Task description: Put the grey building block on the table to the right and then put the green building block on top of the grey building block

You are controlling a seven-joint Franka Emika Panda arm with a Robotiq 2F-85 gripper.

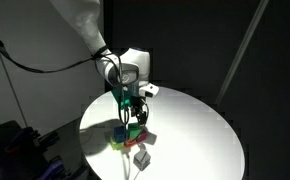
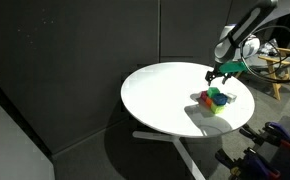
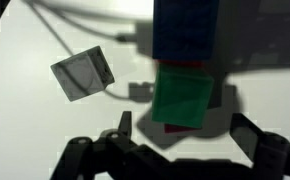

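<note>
In the wrist view the grey building block (image 3: 83, 72) lies alone on the white table (image 3: 25, 110), tilted, left of a cluster of blocks. The green building block (image 3: 182, 98) sits in that cluster on a red block (image 3: 170, 127), with a dark blue block (image 3: 188, 30) just beyond it. My gripper (image 3: 185, 128) hangs open above the green block, one dark finger on each side of it, holding nothing. In an exterior view the grey block (image 1: 142, 157) rests nearer the table's front edge than the cluster, and the gripper (image 1: 132, 102) hovers over the green block (image 1: 136, 127).
The round table (image 2: 160, 95) stands before dark curtains. The coloured cluster (image 2: 215, 99) sits near one edge of it, under the gripper (image 2: 223, 76). A yellow-green block (image 1: 118, 139) lies at the cluster's foot. Chairs and equipment stand beyond the table.
</note>
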